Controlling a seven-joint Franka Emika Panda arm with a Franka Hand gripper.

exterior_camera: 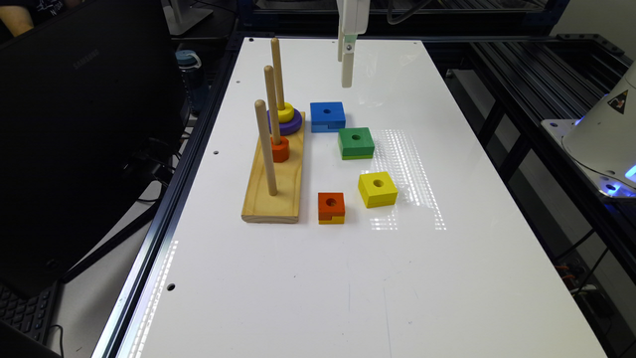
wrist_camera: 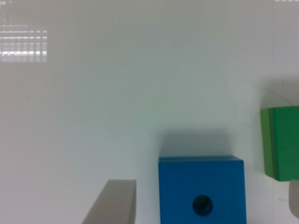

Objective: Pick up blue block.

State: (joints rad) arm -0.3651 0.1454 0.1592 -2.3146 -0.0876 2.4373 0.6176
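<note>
Hand (exterior_camera: 346, 82) up in the air over the back part of the white desk (exterior_camera: 348, 278), spread wide and gripping nothing (in the wrist view, one grey finger (wrist_camera: 110, 205) on one side of the blue block and a sliver of the other finger at the opposite edge). Blue block (exterior_camera: 327, 115) flat on the desk, hole upward, notch on the side facing the exterior camera, below the hand and a little toward the exterior view's left, not touched by it. Just beside it, nearer the camera and to the exterior view's right, a green block (exterior_camera: 356, 142), close to the blue one but apart from it. Nearer still, a yellow block (exterior_camera: 377, 189), and to its left in the exterior view a smaller orange block (exterior_camera: 331, 205) with a yellow layer under it. On the exterior view's left of the blue block, a wooden base (exterior_camera: 276, 191) with three upright pegs: purple ring (exterior_camera: 294, 127) and yellow ring (exterior_camera: 286, 113) on the rearmost peg, an orange piece (exterior_camera: 280, 149) on the middle one, nothing on the nearest. Dark monitor (exterior_camera: 74, 124) off the desk at the exterior view's left.
</note>
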